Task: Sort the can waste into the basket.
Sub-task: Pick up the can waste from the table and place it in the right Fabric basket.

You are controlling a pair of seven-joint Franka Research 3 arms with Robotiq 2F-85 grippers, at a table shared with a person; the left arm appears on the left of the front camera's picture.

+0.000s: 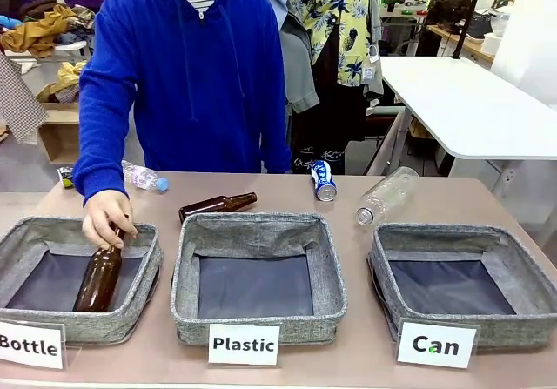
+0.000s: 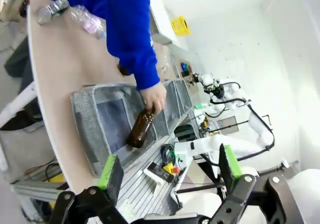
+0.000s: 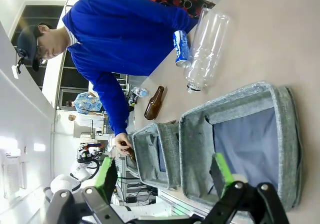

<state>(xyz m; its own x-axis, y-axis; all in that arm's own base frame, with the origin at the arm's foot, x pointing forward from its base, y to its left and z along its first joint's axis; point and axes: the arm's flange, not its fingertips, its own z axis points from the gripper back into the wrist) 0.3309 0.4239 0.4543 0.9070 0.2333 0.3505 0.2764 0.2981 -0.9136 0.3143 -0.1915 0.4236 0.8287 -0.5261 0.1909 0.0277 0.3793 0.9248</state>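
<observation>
Blue-white can (image 1: 324,180) lies on table (image 1: 487,199), outside grey Can basket (image 1: 452,234)

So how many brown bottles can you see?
2. One brown bottle leans in the Bottle basket, the person's hand on its neck. The other brown bottle lies on the table behind the Plastic basket. Another could hide behind the person's arm.

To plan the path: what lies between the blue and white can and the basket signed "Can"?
A clear plastic bottle lies on its side between the can and the basket, as the front view shows.
</observation>
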